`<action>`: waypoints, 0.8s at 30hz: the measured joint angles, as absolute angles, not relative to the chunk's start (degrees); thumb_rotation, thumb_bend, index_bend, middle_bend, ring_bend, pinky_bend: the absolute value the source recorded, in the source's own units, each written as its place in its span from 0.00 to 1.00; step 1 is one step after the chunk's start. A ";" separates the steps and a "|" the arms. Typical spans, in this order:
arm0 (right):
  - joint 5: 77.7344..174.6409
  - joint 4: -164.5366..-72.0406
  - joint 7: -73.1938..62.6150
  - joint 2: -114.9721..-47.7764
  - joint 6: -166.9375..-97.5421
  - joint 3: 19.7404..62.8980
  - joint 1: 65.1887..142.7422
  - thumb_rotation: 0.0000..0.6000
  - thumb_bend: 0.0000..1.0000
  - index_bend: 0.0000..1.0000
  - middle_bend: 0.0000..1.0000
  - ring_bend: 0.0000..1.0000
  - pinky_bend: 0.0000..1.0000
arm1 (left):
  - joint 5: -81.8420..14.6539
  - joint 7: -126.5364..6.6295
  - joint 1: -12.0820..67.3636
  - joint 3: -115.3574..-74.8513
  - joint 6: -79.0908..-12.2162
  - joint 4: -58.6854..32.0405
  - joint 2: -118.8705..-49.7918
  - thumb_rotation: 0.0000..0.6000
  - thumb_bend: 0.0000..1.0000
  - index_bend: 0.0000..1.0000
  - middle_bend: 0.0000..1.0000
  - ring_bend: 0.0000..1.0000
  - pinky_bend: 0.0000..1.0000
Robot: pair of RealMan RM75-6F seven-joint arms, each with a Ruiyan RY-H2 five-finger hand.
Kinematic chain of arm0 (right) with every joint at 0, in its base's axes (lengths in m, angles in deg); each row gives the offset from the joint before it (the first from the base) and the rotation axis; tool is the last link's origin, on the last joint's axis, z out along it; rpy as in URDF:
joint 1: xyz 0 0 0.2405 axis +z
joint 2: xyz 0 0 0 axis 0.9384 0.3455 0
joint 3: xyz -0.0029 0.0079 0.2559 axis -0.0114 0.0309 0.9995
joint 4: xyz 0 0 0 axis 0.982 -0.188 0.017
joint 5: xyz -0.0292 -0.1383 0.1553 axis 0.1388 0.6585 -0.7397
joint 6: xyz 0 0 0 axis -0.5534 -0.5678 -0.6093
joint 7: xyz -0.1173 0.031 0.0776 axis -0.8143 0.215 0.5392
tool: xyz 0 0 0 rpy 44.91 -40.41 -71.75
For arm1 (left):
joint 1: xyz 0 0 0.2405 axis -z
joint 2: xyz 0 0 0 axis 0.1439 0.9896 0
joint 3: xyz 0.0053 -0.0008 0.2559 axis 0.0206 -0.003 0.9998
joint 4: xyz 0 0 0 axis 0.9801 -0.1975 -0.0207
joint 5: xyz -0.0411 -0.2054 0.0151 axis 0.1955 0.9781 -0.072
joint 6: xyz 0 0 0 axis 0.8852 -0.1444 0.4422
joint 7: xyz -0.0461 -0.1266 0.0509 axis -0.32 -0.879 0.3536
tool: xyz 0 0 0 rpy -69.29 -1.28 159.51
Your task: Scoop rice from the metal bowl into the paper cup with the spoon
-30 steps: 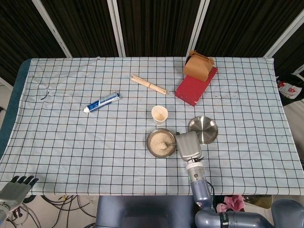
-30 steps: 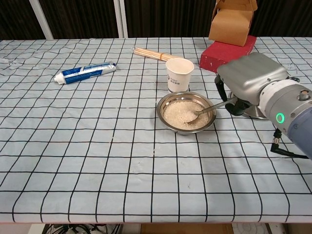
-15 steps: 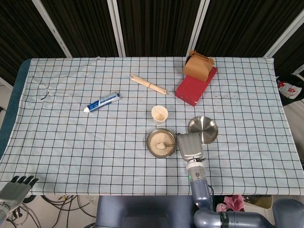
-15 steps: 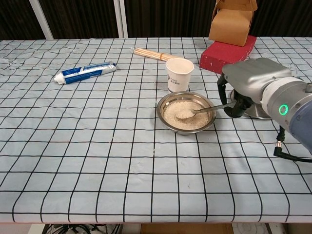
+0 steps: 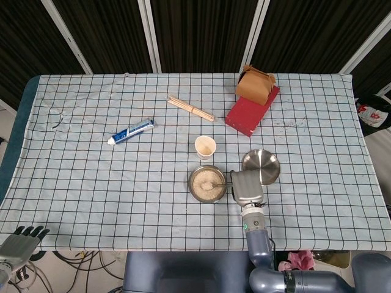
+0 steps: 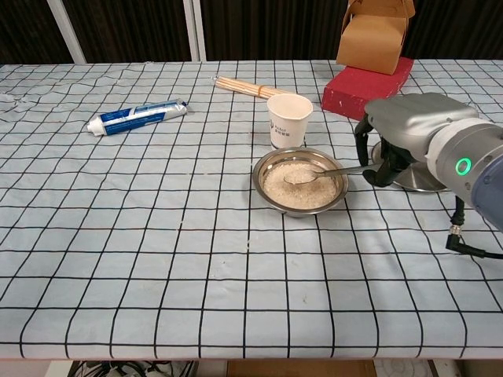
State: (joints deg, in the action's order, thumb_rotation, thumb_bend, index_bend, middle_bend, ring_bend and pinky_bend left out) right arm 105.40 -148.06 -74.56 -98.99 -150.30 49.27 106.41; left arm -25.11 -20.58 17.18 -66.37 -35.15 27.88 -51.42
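A metal bowl (image 6: 300, 181) (image 5: 206, 183) full of white rice sits at mid table. Just behind it stands the white paper cup (image 6: 288, 120) (image 5: 205, 147), upright. My right hand (image 6: 409, 135) (image 5: 245, 186) is to the right of the bowl and holds a metal spoon (image 6: 321, 173) by its handle. The spoon's bowl hovers just over the rice, carrying some grains. My left hand (image 5: 22, 239) hangs open over the table's near left corner, far from everything.
A second, empty metal bowl (image 5: 261, 165) lies behind my right hand. A toothpaste tube (image 6: 135, 115), a bundle of chopsticks (image 6: 244, 86), a red box (image 6: 365, 83) and a brown carton (image 6: 374, 31) sit toward the back.
My right hand has turned, lifting the spoon out of the rice from a dug-in tilt to nearly level.
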 measured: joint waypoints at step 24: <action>102.26 -149.36 -71.92 -97.90 -152.32 49.56 109.31 1.00 0.46 0.66 1.00 1.00 1.00 | -25.16 -20.58 17.17 -66.33 -35.20 27.86 -51.46 1.00 0.06 0.00 0.00 0.00 0.00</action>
State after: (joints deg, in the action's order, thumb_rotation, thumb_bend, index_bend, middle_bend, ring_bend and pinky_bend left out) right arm 102.26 -149.36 -71.92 -97.90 -152.32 49.56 109.31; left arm -25.16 -20.58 17.17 -66.33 -35.20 27.86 -51.46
